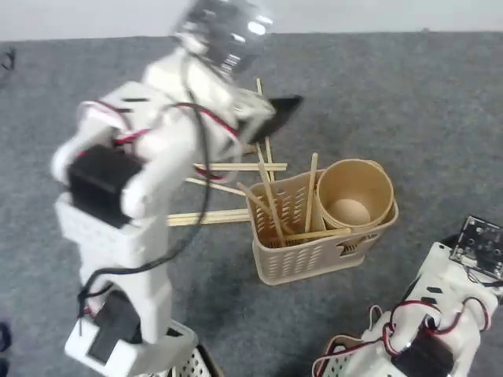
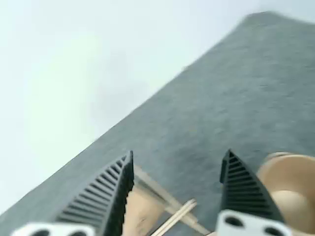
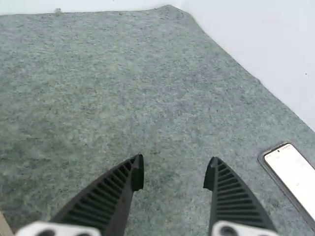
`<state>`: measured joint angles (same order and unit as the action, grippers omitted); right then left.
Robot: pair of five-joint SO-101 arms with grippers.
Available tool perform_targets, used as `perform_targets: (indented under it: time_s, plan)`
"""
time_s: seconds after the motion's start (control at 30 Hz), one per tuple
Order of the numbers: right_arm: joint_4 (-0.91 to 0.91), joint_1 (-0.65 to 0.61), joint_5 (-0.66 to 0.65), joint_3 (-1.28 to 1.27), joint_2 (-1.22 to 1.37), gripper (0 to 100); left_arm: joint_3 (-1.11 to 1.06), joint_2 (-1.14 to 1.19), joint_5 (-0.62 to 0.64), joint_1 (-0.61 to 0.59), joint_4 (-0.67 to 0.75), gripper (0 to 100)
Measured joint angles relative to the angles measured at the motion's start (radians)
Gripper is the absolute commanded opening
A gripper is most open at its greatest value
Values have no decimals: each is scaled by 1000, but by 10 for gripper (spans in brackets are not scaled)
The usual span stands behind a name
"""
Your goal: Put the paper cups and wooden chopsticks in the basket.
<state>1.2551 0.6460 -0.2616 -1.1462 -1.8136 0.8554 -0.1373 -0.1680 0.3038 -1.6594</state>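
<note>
Grey mat [image 3: 98, 73], phone [image 3: 293, 172], arm [image 1: 149, 165] above chopsticks [image 1: 240, 166]

Chopsticks [image 1: 259, 166] partly hidden — behind left arm [image 1: 149, 157].

A grey felt mat [image 1: 424, 94] is spread over the table. A white surface [image 3: 256, 39] borders the mat along its far edge and one side. A phone [image 3: 290, 173] lies flat on the mat near that side edge, with its bright screen facing up.
</note>
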Motion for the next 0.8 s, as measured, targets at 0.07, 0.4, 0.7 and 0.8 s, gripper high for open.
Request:
perform_targets:
  time_s: [0.07,0.4,0.7,0.8]
  plan:
    - [-28,-49,0,2,0,208,0,-35,-9,-109,0,268]
    - [2,-368,-40,51,2,208,-457,-15,-233,-506,193,268]
    - [2,-381,-40,-5,2,208,-600,293,-354,-465,568,268]
    - [-14,-384,-40,-35,2,208,-523,419,-354,-430,672,268]
